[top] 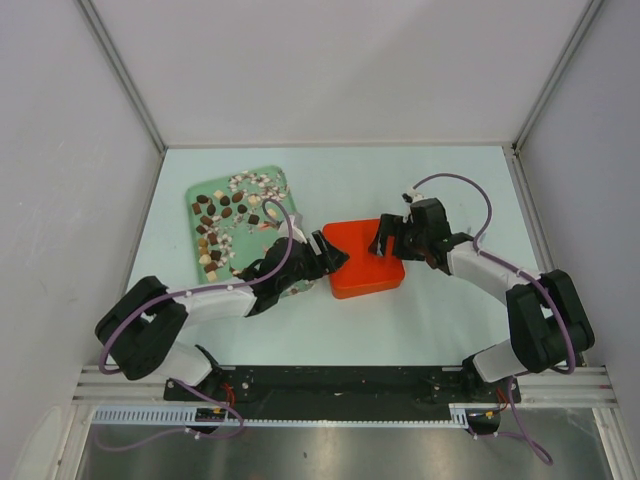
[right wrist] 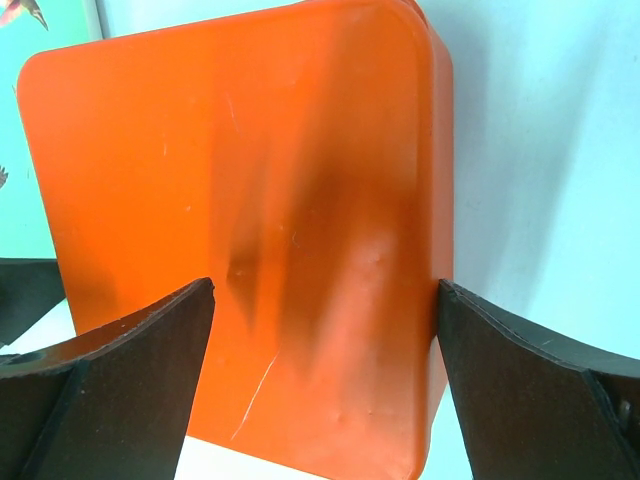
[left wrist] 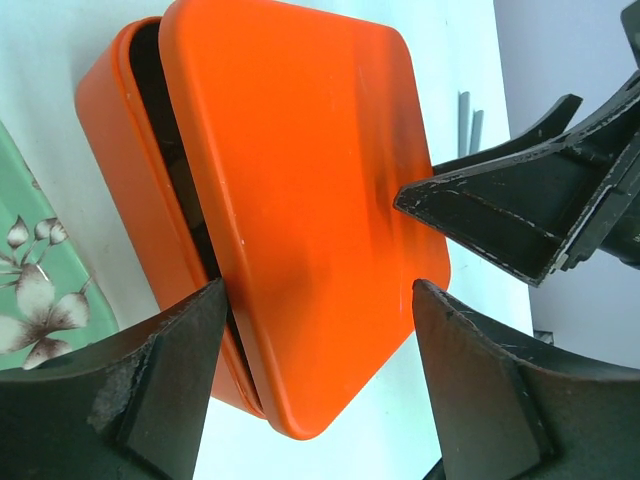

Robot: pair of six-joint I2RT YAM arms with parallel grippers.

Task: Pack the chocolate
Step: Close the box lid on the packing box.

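White walls close in a pale table (top: 440, 310). On its far left sits a green flowered tray (top: 197, 192). An orange box (top: 368, 272) lies at the centre, its lid (left wrist: 300, 200) sitting askew with a dark gap along the base (left wrist: 110, 170). The left gripper (top: 335, 256) is at the box's left edge, jaws spread either side of the lid's corner. The right gripper (top: 384, 240) is over the box's right side, jaws wide apart across the lid. The chocolate (top: 222, 212) lies scattered on the tray, none held.
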